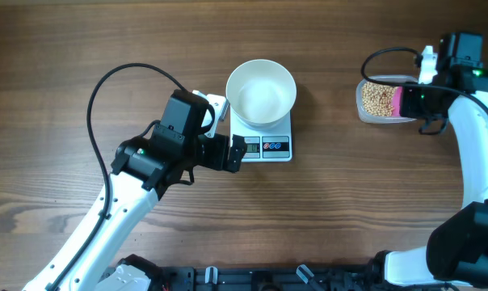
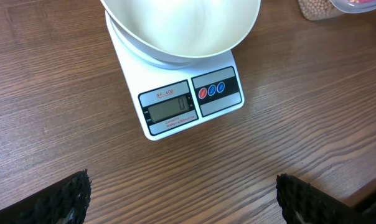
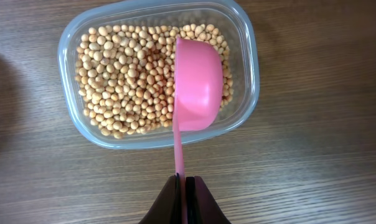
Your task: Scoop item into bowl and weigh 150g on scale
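Nearest me, my left gripper (image 1: 237, 152) hangs with its jaws released, holding nothing, just beside the front edge of the scale (image 2: 191, 99). The white bowl (image 2: 182, 31) sits empty on the scale. Far right, my right gripper (image 3: 183, 185) has its jaws clenched on the thin handle of the pink scoop (image 3: 198, 78). The scoop's cup lies among the beans (image 3: 126, 81) in the clear tub (image 3: 65, 37). I should sweep left through the beans, level the cup, then lift slowly so none roll onto the bench (image 1: 349, 202).

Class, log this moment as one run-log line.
left end effector: open, by scale | right end effector: shut on scoop, in tub of beans | bowl: empty, on scale
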Robot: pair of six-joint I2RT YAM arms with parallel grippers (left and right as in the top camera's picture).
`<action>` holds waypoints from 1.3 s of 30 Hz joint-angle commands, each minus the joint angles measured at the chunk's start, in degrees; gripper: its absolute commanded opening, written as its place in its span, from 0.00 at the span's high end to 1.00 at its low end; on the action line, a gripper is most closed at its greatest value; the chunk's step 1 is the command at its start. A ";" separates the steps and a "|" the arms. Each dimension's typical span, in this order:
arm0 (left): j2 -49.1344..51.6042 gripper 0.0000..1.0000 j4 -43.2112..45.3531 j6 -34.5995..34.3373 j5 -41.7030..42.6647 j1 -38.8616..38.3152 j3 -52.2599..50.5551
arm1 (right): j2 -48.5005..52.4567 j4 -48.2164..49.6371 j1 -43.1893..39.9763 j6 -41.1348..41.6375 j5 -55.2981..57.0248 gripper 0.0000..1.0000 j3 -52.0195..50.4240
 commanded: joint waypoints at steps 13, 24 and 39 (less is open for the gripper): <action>-0.52 0.00 0.17 0.90 0.31 -0.17 0.07 | 0.90 -2.25 -0.83 -2.71 -10.82 0.96 0.76; -0.52 0.00 0.17 0.90 0.31 -0.17 0.07 | 0.90 -1.18 -0.83 -2.73 -8.28 0.96 0.76; -0.52 0.00 0.17 0.90 0.31 -0.17 0.07 | 0.90 1.97 -0.83 -1.40 1.40 0.96 0.76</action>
